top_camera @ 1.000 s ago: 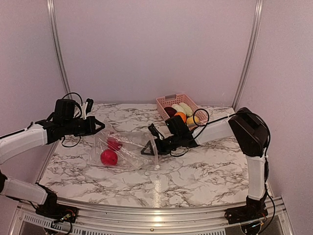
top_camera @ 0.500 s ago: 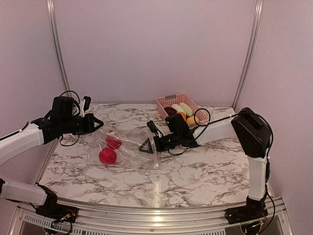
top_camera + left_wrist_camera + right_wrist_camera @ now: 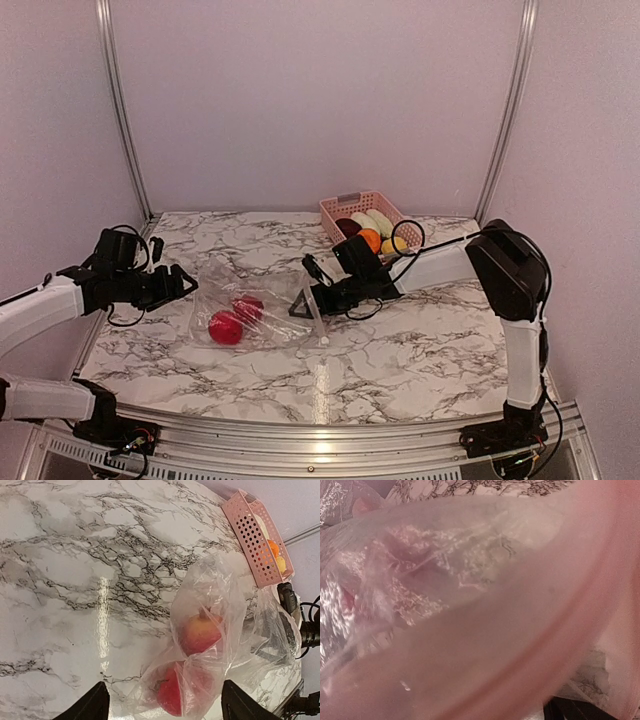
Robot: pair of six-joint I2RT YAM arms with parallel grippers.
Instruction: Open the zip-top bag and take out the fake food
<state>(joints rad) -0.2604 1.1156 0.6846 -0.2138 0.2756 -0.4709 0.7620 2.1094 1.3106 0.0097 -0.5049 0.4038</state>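
Note:
The zip-top bag [image 3: 262, 312] lies crumpled on the marble table [image 3: 420, 350], clear and crinkly. Two pieces of fake food sit inside it, a red fruit [image 3: 226, 327] and a pinkish-red one [image 3: 248, 307]. My left gripper [image 3: 172, 284] is open just left of the bag, touching nothing. In its wrist view the fingertips [image 3: 95, 705] stand wide apart, with the bag [image 3: 220, 595] and both fruits [image 3: 200, 632] ahead. My right gripper [image 3: 303, 303] is open at the bag's mouth by the zip strip [image 3: 317, 315]. Bag plastic [image 3: 470, 580] fills its wrist view.
A pink slatted basket [image 3: 341, 204] stands at the back right of the table, holding dark red, orange, yellow and pale fake food. It also shows in the left wrist view as a pink basket [image 3: 250, 535]. Metal rails frame the table and walls.
My left gripper has opened, let go of the bag's corner and drawn back to the left and down. The bag has slumped flat onto the table. The right gripper has hardly moved.

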